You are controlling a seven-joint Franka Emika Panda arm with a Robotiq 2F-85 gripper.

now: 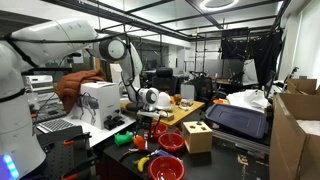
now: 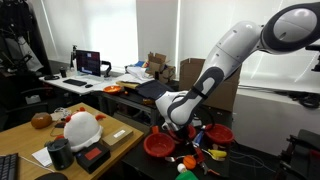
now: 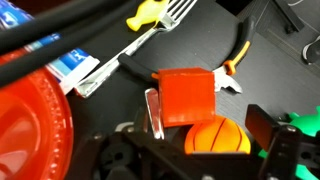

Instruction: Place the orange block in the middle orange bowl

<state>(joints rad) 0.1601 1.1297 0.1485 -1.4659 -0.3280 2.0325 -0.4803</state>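
Note:
The orange block lies on the dark table, seen from above in the wrist view. My gripper hangs low over it, open. The block sits between the fingers, close to a metal handle on the left and apart from the dark finger on the right. A small toy basketball lies right beside the block, also between the fingers. A red-orange bowl fills the left of the wrist view. In the exterior views the gripper is down among red-orange bowls; the block is visible there.
A fork, a yellow toy and a blue-and-white packet lie beyond the block. A wooden box with holes stands past the bowls. A white plush toy sits on the neighbouring wooden desk.

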